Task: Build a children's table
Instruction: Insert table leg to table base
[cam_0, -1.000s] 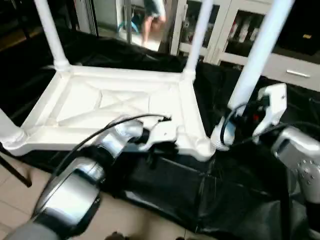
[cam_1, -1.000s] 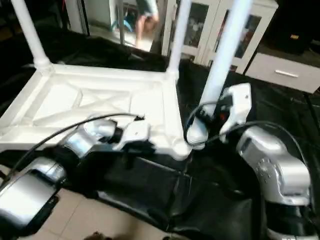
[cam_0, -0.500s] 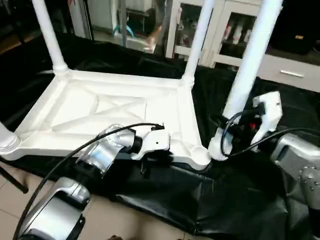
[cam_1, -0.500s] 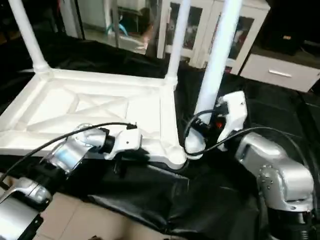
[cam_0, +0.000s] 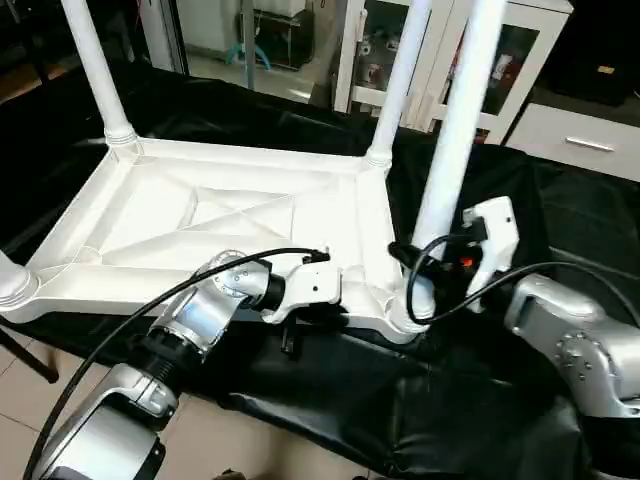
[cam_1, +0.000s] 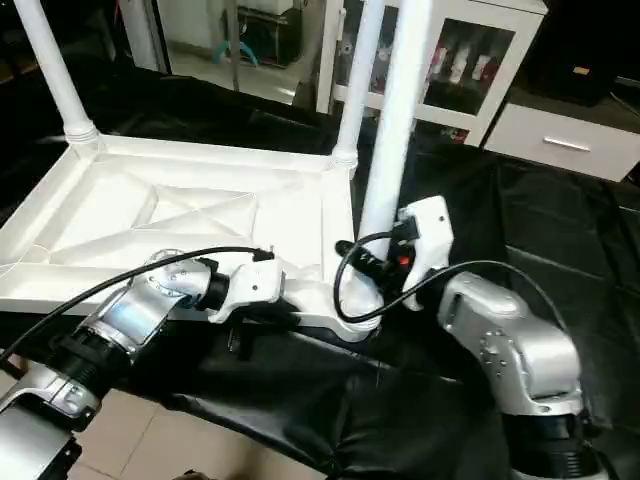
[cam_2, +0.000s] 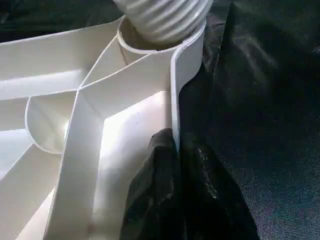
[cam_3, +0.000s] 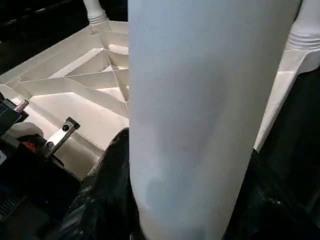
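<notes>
The children's table lies upside down on black cloth, its white tabletop showing the X-ribbed underside. Legs stand in the far left and far right corner sockets, and a leg base shows at the near left corner. My right gripper is shut on the fourth leg, held nearly upright with its ribbed end at the near right socket. My left gripper is shut on the tabletop's near rim; its black fingers pinch the thin wall.
Black cloth covers the work surface and hangs over its near edge. White cabinets with glass doors stand behind. Tiled floor shows at the near left. A black cable runs along my left forearm.
My right gripper has carried the leg leftwards and stood it straighter, bringing its ribbed end to the near right socket. The left gripper has kept its hold on the rim. The camera has barely shifted.
</notes>
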